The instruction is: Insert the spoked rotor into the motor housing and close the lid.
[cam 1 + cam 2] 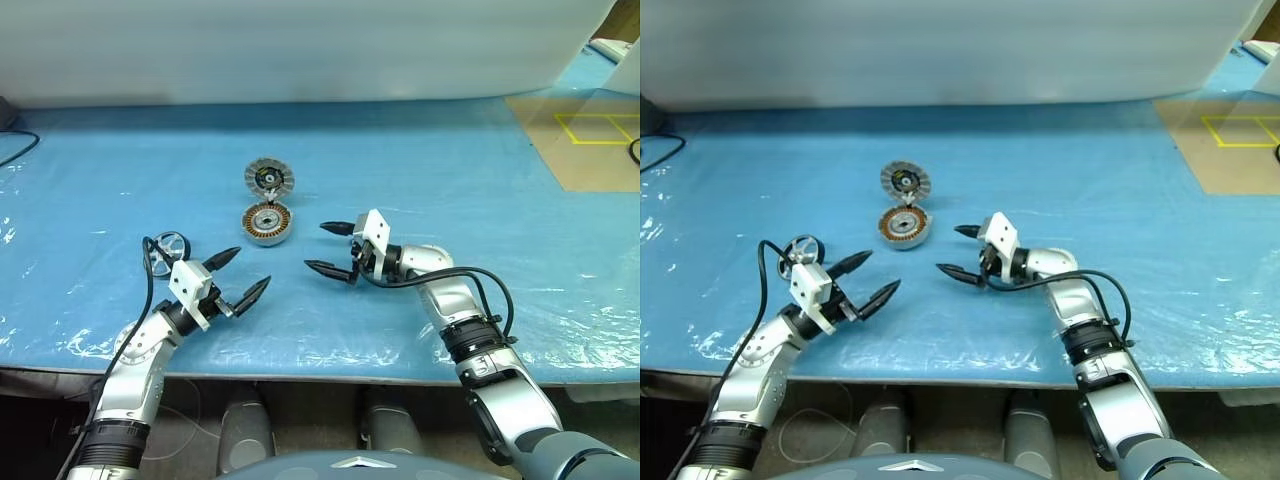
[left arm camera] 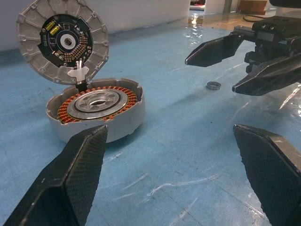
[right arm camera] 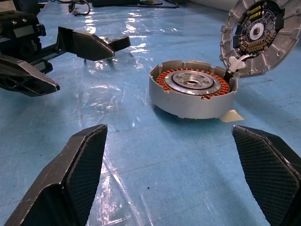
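The motor housing (image 1: 267,223) sits mid-table, its copper windings ringing a silvery centre (image 2: 96,110). The lid (image 1: 269,178) stands raised just behind it, joined at the rim by a white clip, with its inner circuit face (image 2: 62,42) showing. The spoked rotor (image 1: 172,244) lies flat on the table to the housing's left, just behind my left wrist. My left gripper (image 1: 250,270) is open and empty, pointing toward the housing from the front left. On the housing's front right, my right gripper (image 1: 317,247) is open and empty, pointing left. The two grippers face each other.
A small metal ring (image 2: 213,85) lies on the blue sheet near the right gripper. A scrap of tape (image 3: 230,115) sits at the housing's base. A brown patch with yellow lines (image 1: 585,135) lies at the back right, and a black cable (image 1: 15,150) at the far left.
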